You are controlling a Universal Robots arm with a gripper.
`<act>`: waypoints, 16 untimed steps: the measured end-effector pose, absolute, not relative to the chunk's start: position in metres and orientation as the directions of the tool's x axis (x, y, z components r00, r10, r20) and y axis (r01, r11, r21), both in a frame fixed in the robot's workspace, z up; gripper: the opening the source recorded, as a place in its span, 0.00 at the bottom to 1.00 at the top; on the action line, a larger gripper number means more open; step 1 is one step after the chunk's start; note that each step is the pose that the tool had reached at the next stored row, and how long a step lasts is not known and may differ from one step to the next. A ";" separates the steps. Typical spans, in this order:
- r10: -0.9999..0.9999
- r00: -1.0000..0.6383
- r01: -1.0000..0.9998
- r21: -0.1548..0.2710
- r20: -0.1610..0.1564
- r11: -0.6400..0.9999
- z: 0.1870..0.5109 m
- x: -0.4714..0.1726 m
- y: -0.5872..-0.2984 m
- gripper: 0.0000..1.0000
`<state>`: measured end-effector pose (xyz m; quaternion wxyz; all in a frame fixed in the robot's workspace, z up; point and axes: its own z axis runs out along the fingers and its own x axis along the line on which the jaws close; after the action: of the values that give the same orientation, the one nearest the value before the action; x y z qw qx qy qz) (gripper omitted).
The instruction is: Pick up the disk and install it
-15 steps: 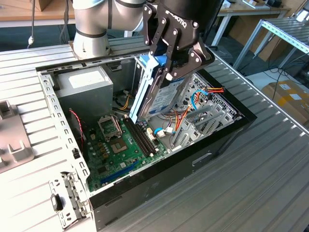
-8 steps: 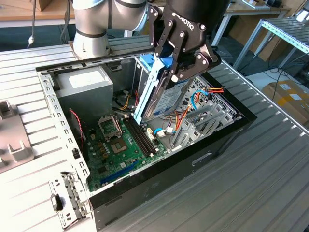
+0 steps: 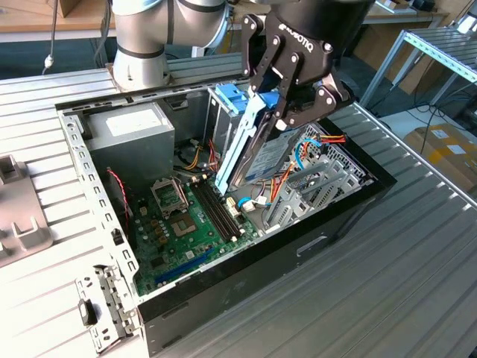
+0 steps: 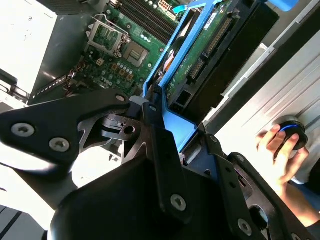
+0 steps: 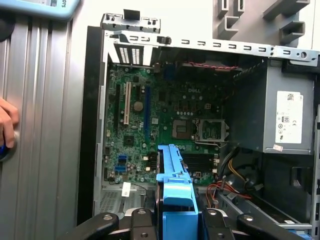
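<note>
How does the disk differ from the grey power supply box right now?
The disk is thin with blue rails; the power supply box is bulky, plain grey. The disk hangs tilted in the gripper over the motherboard; the box sits in the case's corner. Both are rectangular metal.

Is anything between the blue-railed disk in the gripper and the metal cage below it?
Likely yes: loose red, orange and blue cables lie across the grey metal drive cage, just under the tilted blue-railed disk shut in the black gripper.
</note>
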<state>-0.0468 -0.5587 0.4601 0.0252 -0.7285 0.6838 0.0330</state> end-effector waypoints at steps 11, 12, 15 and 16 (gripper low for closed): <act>-0.995 0.063 -0.998 0.011 -0.083 -0.064 0.459 -0.028 -0.567 0.37; -0.995 0.062 -0.998 0.011 -0.083 -0.064 0.459 -0.027 -0.568 0.37; -0.995 0.062 -0.998 0.013 -0.083 -0.064 0.459 -0.018 -0.571 0.37; -0.995 0.062 -0.998 0.013 -0.083 -0.064 0.458 -0.017 -0.571 0.37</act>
<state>-0.0166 -0.5712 0.4584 0.0236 -0.7284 0.6839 0.0348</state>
